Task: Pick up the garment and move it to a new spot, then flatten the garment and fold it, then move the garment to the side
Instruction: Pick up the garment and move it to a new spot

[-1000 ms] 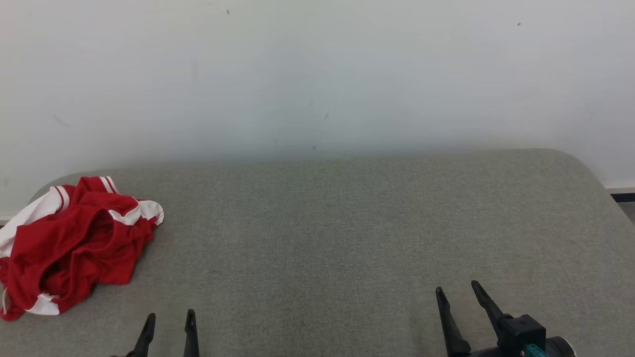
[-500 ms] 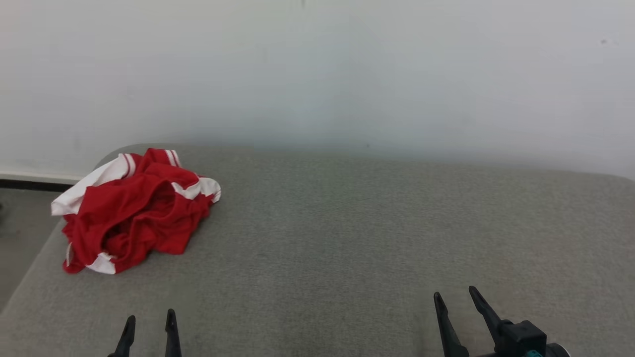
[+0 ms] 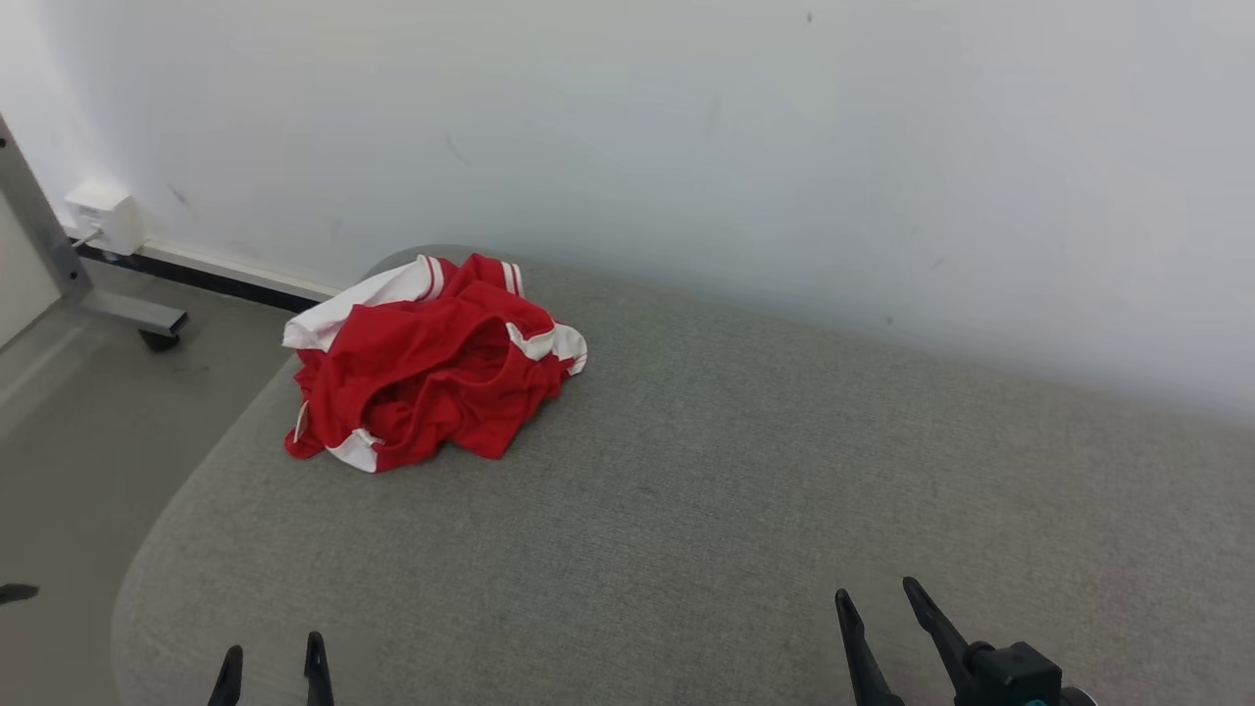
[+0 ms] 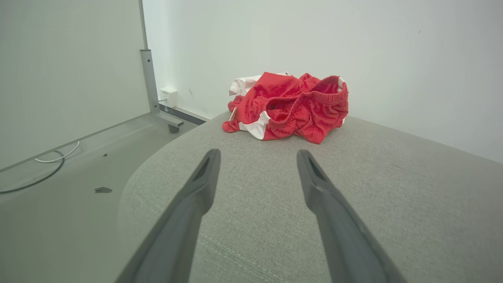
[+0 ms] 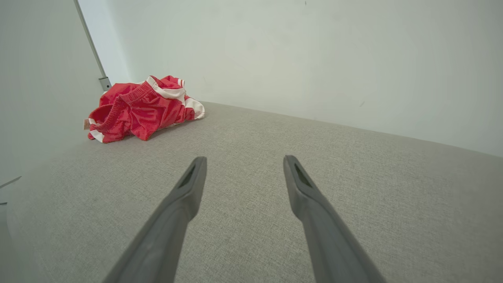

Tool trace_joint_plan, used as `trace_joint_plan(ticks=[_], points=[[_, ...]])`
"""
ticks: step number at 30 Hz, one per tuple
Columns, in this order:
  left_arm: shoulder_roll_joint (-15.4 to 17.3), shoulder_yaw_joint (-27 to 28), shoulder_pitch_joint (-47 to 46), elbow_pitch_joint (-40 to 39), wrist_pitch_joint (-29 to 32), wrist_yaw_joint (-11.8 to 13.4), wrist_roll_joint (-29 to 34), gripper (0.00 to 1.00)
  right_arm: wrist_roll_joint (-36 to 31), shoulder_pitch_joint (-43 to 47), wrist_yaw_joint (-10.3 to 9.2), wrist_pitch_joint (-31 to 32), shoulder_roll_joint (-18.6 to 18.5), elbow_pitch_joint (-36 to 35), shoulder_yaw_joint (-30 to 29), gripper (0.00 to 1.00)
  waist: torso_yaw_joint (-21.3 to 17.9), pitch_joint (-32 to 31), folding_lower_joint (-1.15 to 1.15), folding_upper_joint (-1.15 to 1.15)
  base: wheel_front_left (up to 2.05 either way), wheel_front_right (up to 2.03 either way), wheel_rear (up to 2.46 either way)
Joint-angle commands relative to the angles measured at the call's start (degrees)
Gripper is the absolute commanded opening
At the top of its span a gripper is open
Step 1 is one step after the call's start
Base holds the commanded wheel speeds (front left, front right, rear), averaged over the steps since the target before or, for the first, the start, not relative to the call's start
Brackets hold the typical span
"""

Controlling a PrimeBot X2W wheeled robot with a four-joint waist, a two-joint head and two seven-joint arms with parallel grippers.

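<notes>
Well, left gripper (image 3: pixel 272 655) and right gripper (image 3: pixel 875 590) gape empty. Garment (image 3: pixel 431 368) lies crumpled at ten o'clock on the couch (image 3: pixel 686 490), looking light and limp; pinch a raised fold near its waistband (image 4: pixel 300 103).

Right gripper (image 5: pixel 243 158): two long dark fingers rise from the bottom edge, spread well apart, with bare fabric between their tips.
Surface (image 5: pixel 353 188): grey woven upholstery, wide and flat, curving down at the left edge.
Garment (image 5: pixel 141 106): red cloth with white bands and a gathered elastic hem, crumpled in a heap at the far left of the surface, well apart from the fingers.
Wall (image 5: pixel 294 51): plain, pale, just behind the surface.
Metal post (image 5: pixel 91 43): thin, slanting behind the garment.
</notes>
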Motion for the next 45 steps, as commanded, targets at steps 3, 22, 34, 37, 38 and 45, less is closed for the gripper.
trace_joint_plan(ticks=[3,22,34,37,38,45], points=[[0.20,0.52,1.11,-0.91,-0.06,0.65,0.16,1.00,0.97,-0.36,-0.12,-0.29,-0.08,0.26,0.80,1.00,3.39,-0.22,0.00,0.00,0.00,0.00,0.00],[1.07,-0.91,-3.64,0.32,4.38,0.20,-1.39,1.00,0.29,0.35,-0.12,-0.42,-0.09,0.37,1.47,1.00,1.91,0.11,0.00,0.00,0.00,0.00,0.00],[3.59,1.50,-27.01,19.24,14.30,-3.96,-9.56,1.00,-2.54,-0.41,-0.12,1.77,-0.09,-1.94,4.11,1.00,-5.91,5.21,0.00,0.00,0.00,0.00,0.00],[4.39,3.71,-33.05,23.73,17.48,-3.69,-12.68,1.00,-4.02,-1.31,-0.12,3.21,-0.10,-3.64,5.36,1.00,-9.36,7.99,0.00,0.00,0.00,0.00,0.00],[4.90,4.16,-35.01,24.80,18.25,-3.58,-13.15,1.00,-4.43,-1.72,-0.12,3.66,-0.11,-4.23,5.67,1.00,-10.55,9.05,0.00,0.00,0.00,0.00,0.00],[7.12,7.42,-45.66,30.31,23.94,-2.96,-18.01,1.00,-6.89,-3.94,-0.12,5.77,-0.11,-8.00,6.95,1.00,-16.75,15.82,0.00,0.00,0.00,0.00,0.00]])
